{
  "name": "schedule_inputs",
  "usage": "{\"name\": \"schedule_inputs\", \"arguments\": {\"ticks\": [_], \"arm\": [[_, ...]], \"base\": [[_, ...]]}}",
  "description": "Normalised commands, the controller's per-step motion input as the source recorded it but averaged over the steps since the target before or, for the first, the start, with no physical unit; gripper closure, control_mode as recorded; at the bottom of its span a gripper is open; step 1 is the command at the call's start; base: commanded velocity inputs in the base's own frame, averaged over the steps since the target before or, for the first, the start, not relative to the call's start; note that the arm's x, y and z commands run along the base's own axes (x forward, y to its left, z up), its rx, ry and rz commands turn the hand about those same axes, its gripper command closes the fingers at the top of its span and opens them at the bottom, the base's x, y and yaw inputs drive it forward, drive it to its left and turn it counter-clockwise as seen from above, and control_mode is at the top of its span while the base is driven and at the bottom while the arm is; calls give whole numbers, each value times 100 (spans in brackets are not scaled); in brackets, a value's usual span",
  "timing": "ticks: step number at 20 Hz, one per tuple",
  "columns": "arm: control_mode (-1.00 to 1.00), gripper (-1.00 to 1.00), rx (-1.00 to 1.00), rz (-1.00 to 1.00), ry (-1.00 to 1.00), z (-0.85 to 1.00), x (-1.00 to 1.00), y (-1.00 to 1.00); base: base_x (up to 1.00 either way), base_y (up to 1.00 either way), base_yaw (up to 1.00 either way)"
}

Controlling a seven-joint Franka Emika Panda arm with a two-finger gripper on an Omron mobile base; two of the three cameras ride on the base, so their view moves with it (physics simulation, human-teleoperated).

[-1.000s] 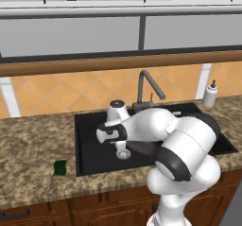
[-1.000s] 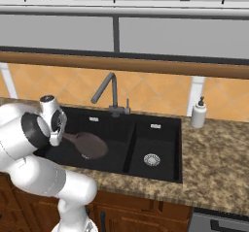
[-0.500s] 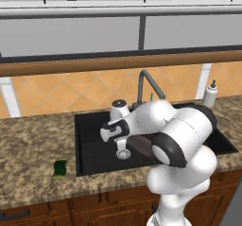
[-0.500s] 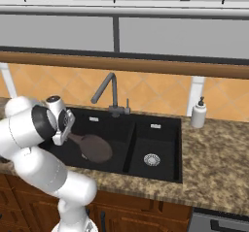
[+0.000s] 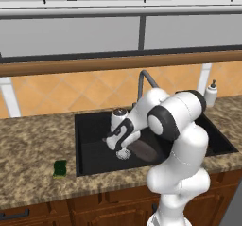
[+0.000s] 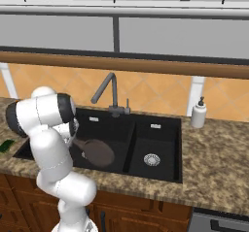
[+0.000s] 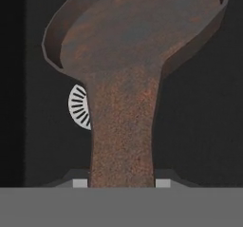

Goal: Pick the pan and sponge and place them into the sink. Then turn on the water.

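We have our jaws clamped on the long handle of the round brown-grey frying pan (image 7: 137, 45), holding it low over the black sink's (image 5: 90, 126) left basin for release, with the small green sponge (image 5: 60, 168) waiting on the counter (image 5: 33, 144).

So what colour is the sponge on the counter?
Dark green; the sponge shows best in the left base view, left of the sink.

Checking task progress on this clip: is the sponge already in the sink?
No. In the left base view the sponge lies on the granite counter, left of the sink.
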Motion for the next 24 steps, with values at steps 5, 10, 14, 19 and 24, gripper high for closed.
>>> {"name": "schedule_inputs", "arguments": {"ticks": [5, 10, 14, 19, 24], "arm": [[-100, 100, 5, 0, 0, -41, 22, 0], [-100, 100, 3, 0, 0, -44, 24, 3], [-100, 100, 0, 0, 0, -48, 25, 14], [-100, 100, 0, -1, 0, -45, 15, 36], [-100, 100, 0, -2, 3, -44, 4, 38]], "base": [[0, 0, 0], [0, 0, 0], [0, 0, 0], [0, 0, 0], [0, 0, 0]]}}
